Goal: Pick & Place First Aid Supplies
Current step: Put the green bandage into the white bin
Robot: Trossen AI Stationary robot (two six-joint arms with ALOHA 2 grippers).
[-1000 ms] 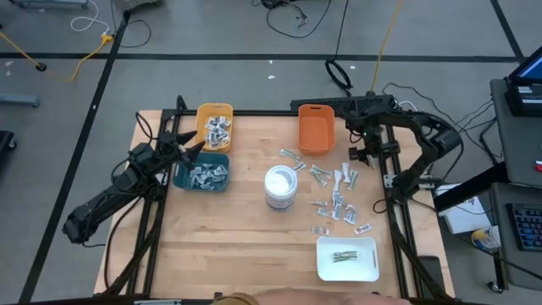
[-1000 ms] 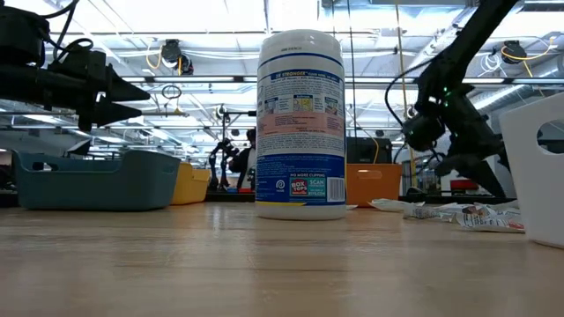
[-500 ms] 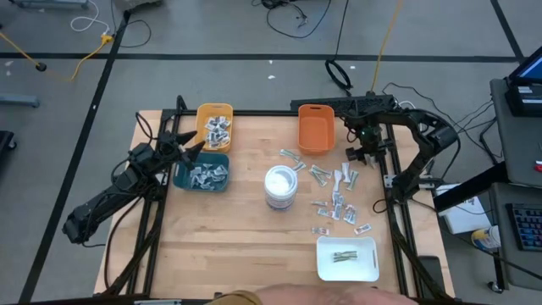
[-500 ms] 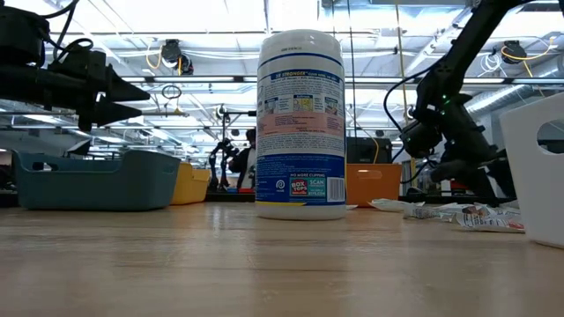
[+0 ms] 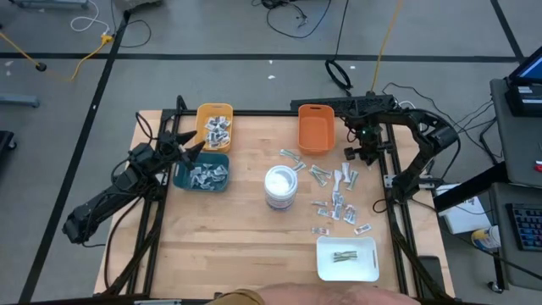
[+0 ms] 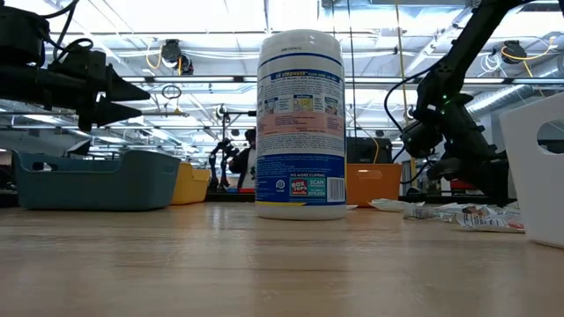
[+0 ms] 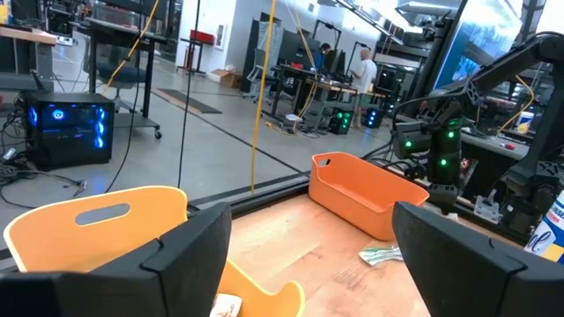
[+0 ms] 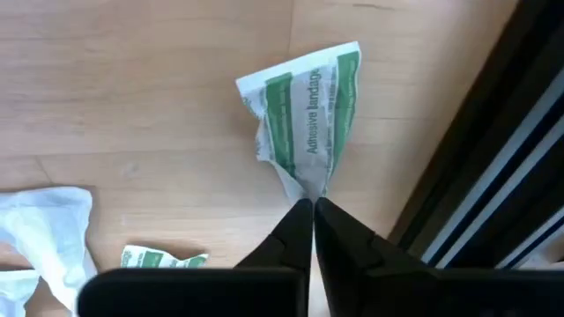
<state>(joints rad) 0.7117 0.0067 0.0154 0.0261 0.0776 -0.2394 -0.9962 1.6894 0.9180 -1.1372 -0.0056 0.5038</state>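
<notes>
So the wooden table (image 5: 254, 246) has a tall white wipes canister (image 5: 280, 186) standing about in the middle, and I'll place everything off that. Left of the canister sits a teal bin (image 5: 203, 174) with silvery packets in it, and a yellow bin (image 5: 214, 125) with more packets is just behind that one. The orange bin (image 5: 315, 130) is behind the canister and a bit to the right. The white tray (image 5: 347, 258) is in front of the canister toward the right, with a few pale-green strips in it.

Most of the loose first aid supplies (image 5: 337, 202) are scattered on the wood right of the canister, between the orange bin and the tray.

The left gripper (image 5: 191, 146) hangs over the near edge of the yellow bin, left of the canister, fingers spread wide, nothing in them.

The right gripper (image 8: 313, 208) is down at the table's right edge, well right of the canister, its tips pinched together on the corner of a green-and-white adhesive bandage packet (image 8: 304, 119).
</notes>
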